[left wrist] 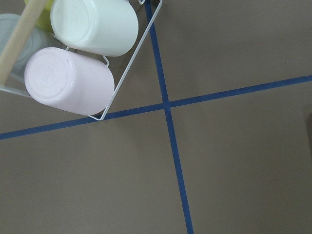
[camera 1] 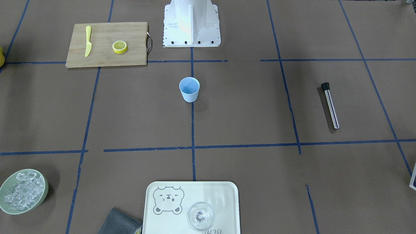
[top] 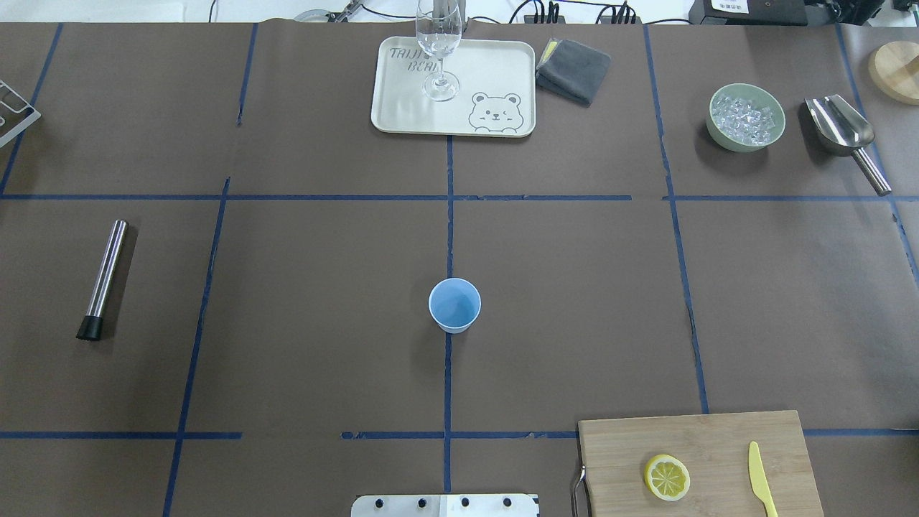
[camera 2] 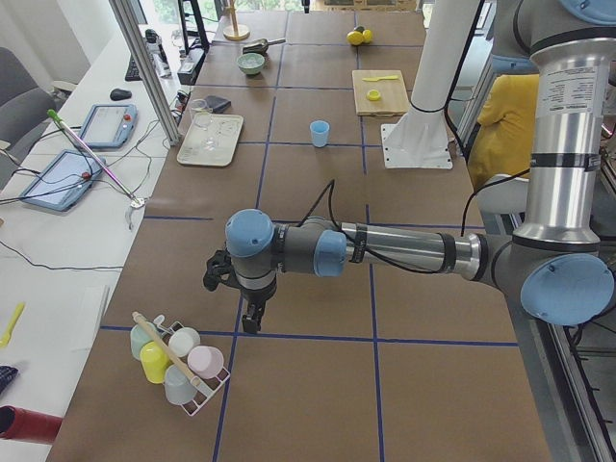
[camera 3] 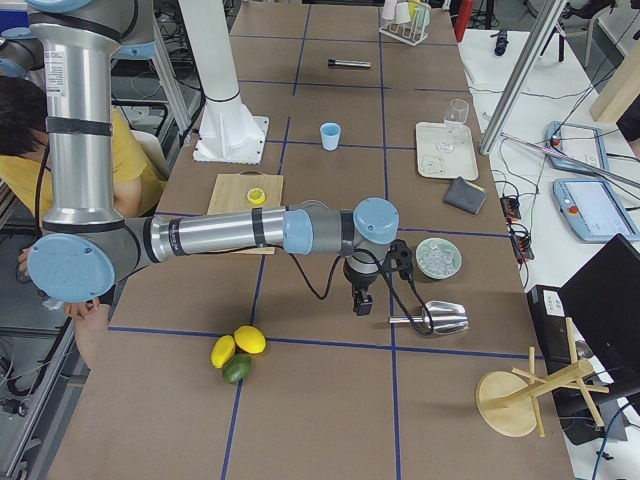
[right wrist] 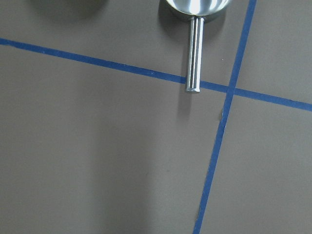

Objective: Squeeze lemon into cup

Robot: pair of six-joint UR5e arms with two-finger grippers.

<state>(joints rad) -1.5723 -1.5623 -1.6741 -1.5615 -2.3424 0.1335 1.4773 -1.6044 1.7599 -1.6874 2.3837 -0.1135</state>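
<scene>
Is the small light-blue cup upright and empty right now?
Upright and empty: the small light-blue cup stands mouth up, and the overhead view shows only its bare blue inside.

The left arm [camera 2: 385, 252] reaches out level, its wrist bent so the left fingers [camera 2: 251, 322] point straight down, with the tabletop [camera 2: 318, 385] well below them. The right arm [camera 3: 220, 233] is posed likewise, right fingers [camera 3: 361, 303] pointing down. Both pairs are spread open.

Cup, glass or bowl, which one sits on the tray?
The clear stemmed glass; the blue cup and green bowl sit on the table.
</scene>
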